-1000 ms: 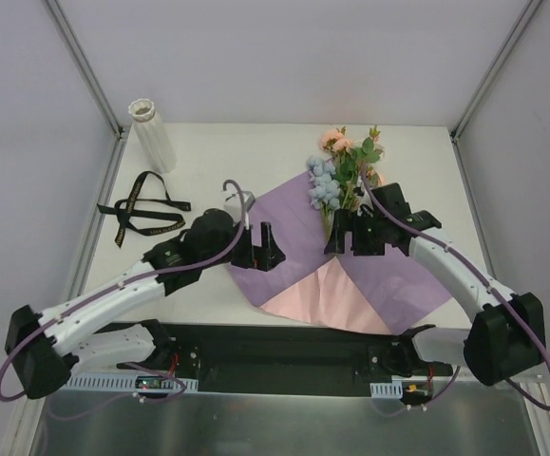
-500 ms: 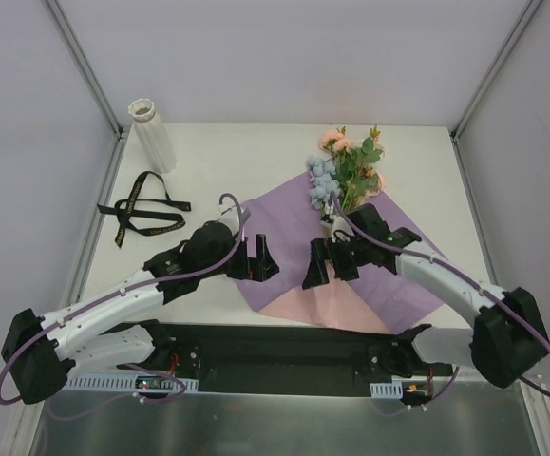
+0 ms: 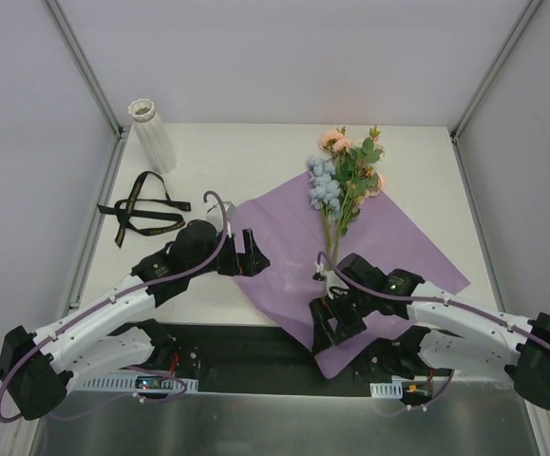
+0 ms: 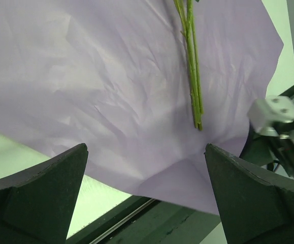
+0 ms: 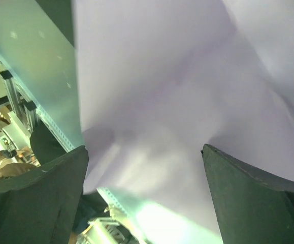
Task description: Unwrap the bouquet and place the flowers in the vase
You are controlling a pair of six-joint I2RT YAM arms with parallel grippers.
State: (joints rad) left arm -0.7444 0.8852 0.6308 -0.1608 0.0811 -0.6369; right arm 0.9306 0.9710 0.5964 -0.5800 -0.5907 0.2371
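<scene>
The vase (image 3: 151,133) stands at the far left, with the ribbon (image 3: 146,214) lying nearer. The left gripper (image 3: 254,255) hovers with fingers spread over the left edge of the paper (image 3: 284,228). The flowers (image 3: 343,176) lie on the paper's far part. The right gripper (image 3: 334,321), also spread, is over its near corner.

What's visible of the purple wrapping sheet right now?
The purple sheet is matte, creased paper, opened out flat as a rough diamond on the white table. Only its lilac side shows. The flowers lie on it, stems pointing toward the near corner, blooms reaching past its far edge. That near corner overhangs the table's near edge. The open left pincer hovers at its left edge, the open right pincer over the near corner; contact is unclear.
</scene>
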